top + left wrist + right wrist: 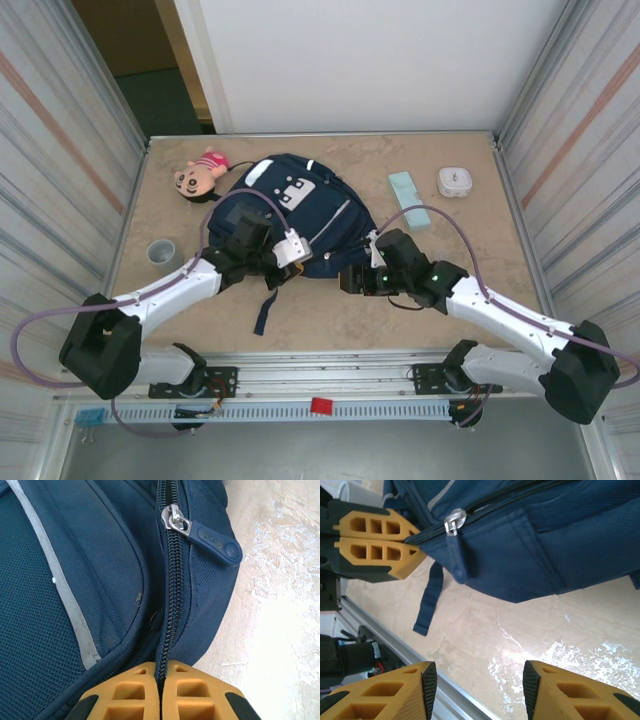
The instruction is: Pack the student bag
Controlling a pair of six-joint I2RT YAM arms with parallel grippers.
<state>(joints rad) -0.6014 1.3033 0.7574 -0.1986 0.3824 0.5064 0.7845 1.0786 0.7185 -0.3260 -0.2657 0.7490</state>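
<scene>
My left gripper (160, 674) pinches the student bag (305, 205) along its zipper (172, 605). The bag lies mid-table (430, 310), toward the far edge. My right gripper (476, 682) hangs spread beside it.

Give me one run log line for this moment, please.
left gripper: shut on student bag at zipper | right gripper: open, empty, above table near bag | zipper pull: not gripped
</scene>
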